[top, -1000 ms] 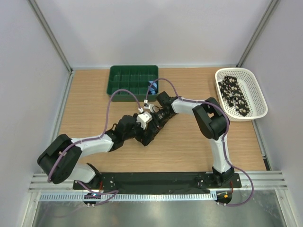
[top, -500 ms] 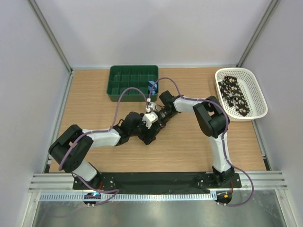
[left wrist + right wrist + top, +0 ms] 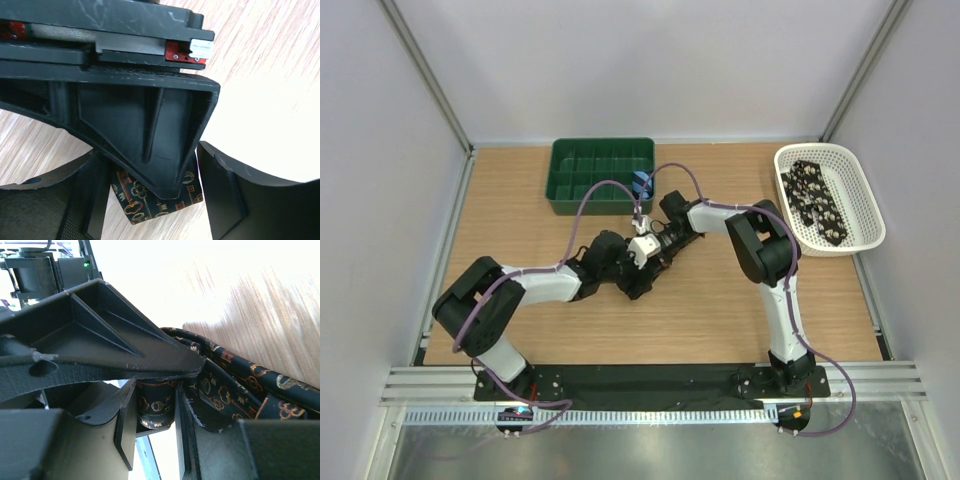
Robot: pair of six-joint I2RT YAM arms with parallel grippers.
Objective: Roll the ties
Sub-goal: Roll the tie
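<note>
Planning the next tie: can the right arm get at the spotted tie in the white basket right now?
Probably not yet. The right claw is shut on the rolled dark tie mid-table. The basket holding the spotted tie lies uncovered beside that arm.

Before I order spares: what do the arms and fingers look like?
The left arm and right arm have white links, bulky black joints and a purple cable looping along each. The fingers are black ribbed plastic wedges, with a red plate behind them.
</note>
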